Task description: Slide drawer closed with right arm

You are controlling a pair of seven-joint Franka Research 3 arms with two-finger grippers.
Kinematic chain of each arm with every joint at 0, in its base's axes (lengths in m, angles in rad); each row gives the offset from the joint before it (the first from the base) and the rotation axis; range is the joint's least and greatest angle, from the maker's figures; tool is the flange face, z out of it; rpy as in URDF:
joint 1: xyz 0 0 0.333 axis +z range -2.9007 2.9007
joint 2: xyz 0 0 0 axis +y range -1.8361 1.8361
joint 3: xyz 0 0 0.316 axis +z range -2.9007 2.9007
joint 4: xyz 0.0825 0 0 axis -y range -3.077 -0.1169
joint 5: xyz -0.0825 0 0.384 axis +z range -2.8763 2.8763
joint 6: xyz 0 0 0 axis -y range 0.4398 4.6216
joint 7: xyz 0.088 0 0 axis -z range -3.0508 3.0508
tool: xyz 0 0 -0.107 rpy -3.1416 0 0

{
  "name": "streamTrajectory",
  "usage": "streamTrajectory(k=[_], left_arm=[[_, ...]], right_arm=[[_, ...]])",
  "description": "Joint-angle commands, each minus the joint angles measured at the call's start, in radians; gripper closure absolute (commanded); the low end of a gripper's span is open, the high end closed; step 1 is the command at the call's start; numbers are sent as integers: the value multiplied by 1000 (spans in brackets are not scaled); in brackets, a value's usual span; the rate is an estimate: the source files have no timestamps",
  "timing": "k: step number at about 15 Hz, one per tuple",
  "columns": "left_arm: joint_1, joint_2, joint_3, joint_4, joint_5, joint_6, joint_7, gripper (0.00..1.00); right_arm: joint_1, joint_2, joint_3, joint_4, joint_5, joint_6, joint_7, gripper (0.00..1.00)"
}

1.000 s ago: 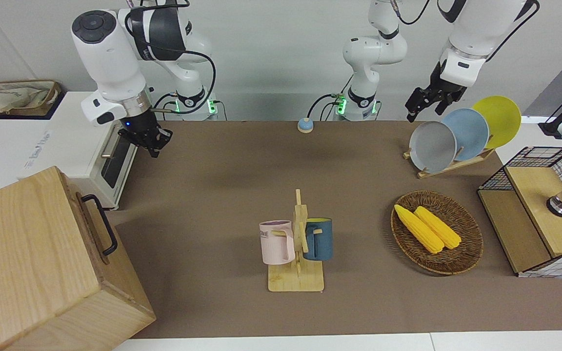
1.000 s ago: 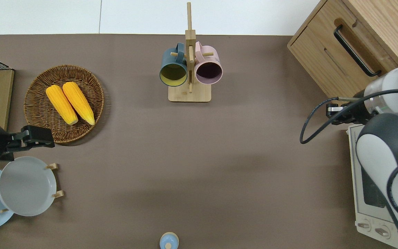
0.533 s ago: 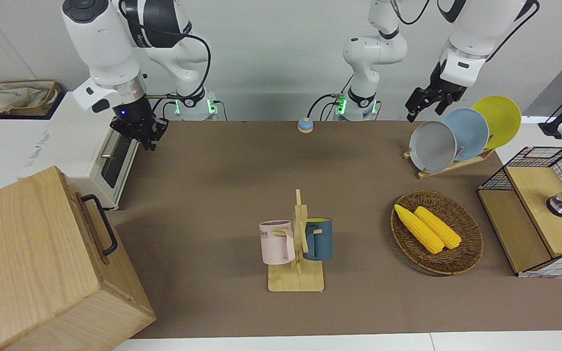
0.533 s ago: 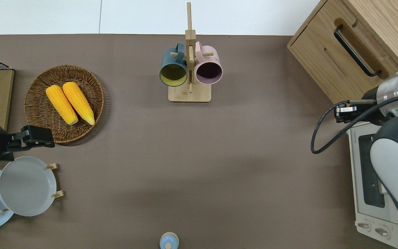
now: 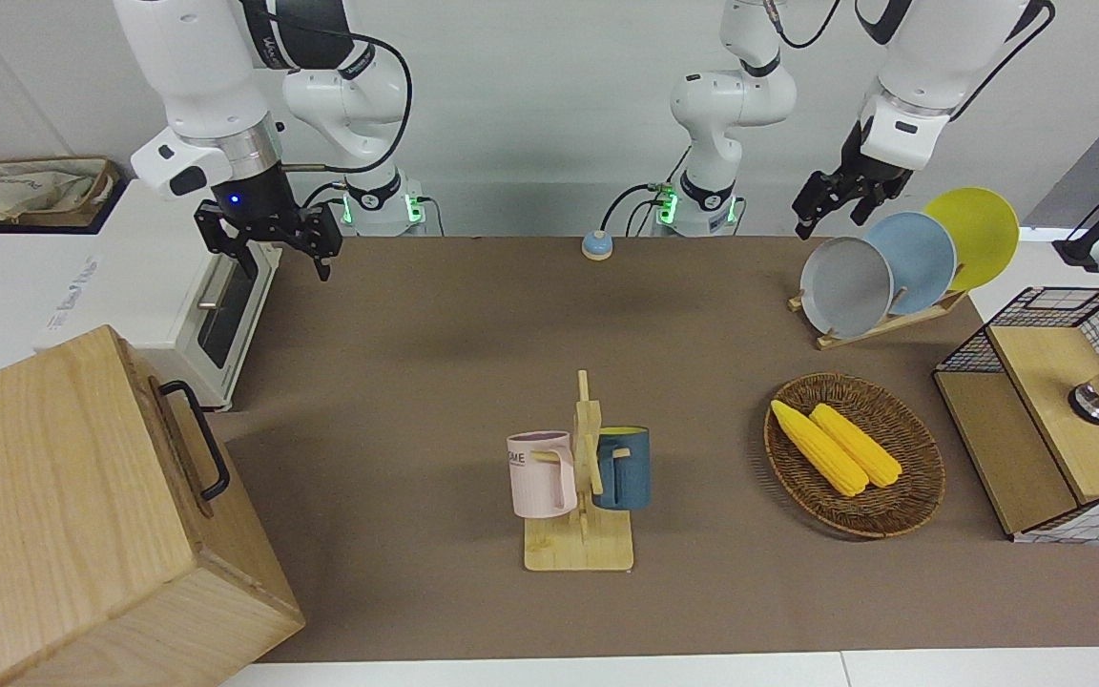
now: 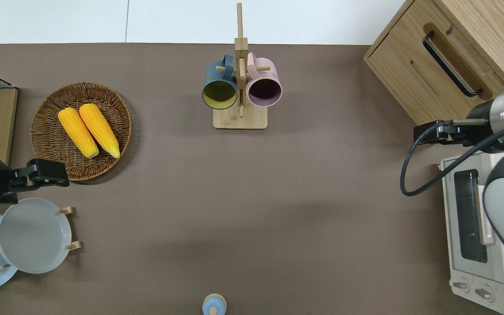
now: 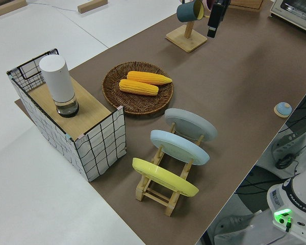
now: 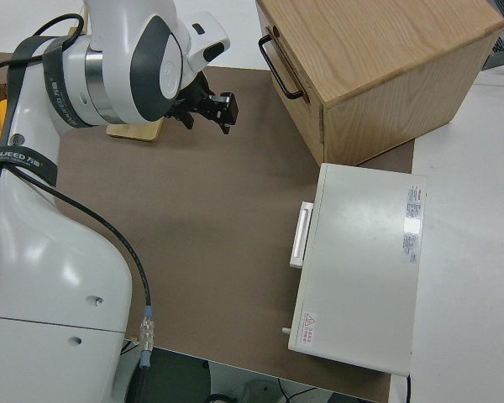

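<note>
The left arm is parked, and its tool (image 5: 826, 205) is wide open and empty in the air.

Nearest the robots, a small round blue button on a tan base (image 6: 214, 304) sits on the brown worktop (image 6: 252, 197). At the right arm's end of the worktop stands a white toaster oven (image 8: 359, 269), with a red warning sticker on its top and a line of print that cannot be read.

The right arm (image 5: 196, 76), white with dark grey caps, a silver wrist ring and a blue light, holds its black tool (image 5: 275, 250) in the air with the fingers spread wide and nothing between them. In the overhead view the tool (image 6: 427, 133) is over bare worktop just off the oven's corner and near the large plain light-wood box (image 5: 63, 515).

Farther from the robots, the wide light-wood drawer (image 6: 431, 70) with its black loop handle (image 6: 451, 65) sits pushed into that box, its front nearly flush.

A pink mug (image 5: 542, 474) marked "OME" hangs on a wooden mug stand (image 5: 583, 534).
</note>
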Motion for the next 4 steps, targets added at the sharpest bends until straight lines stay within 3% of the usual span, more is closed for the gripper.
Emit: streamTrajectory(k=[1, 4], left_arm=[[0, -8, 4, 4, -1, -15, 7, 7], [0, -8, 4, 4, -1, -15, 7, 7]], right_arm=[[-20, 13, -1, 34, 59, -25, -13, 15], [-20, 13, -4, 36, 53, -34, -14, 15]])
